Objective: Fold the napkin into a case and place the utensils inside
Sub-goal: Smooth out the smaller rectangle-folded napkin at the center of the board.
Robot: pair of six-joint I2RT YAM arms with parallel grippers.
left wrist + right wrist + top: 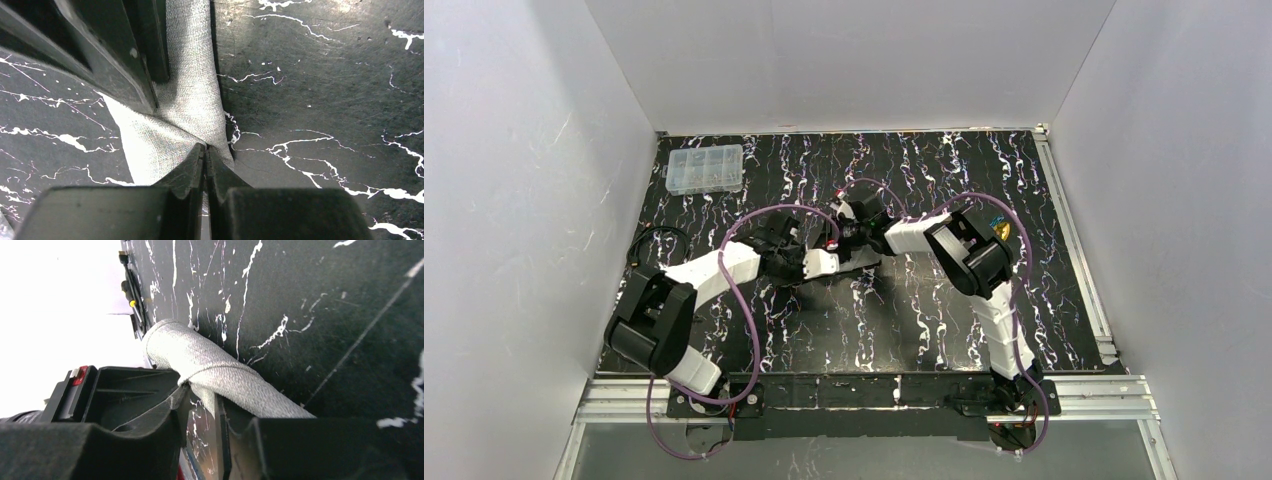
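Observation:
The light-grey napkin (190,90) is gathered into a narrow band just above the black marbled table, between the two grippers near the table's middle. My left gripper (206,148) is shut on a pinch of the cloth, which spreads away from its tips. In the right wrist view the napkin (215,365) is a rolled fold draped over the fingertips of my right gripper (201,392). Those jaws stand apart, with table showing through the gap. From above, only a grey sliver of napkin (864,262) shows under the wrists. The utensils are out of view.
A clear plastic compartment box (705,168) sits at the table's back left corner. A black cable (656,245) loops at the left edge. Purple cables (742,300) arc over both arms. White walls close in three sides.

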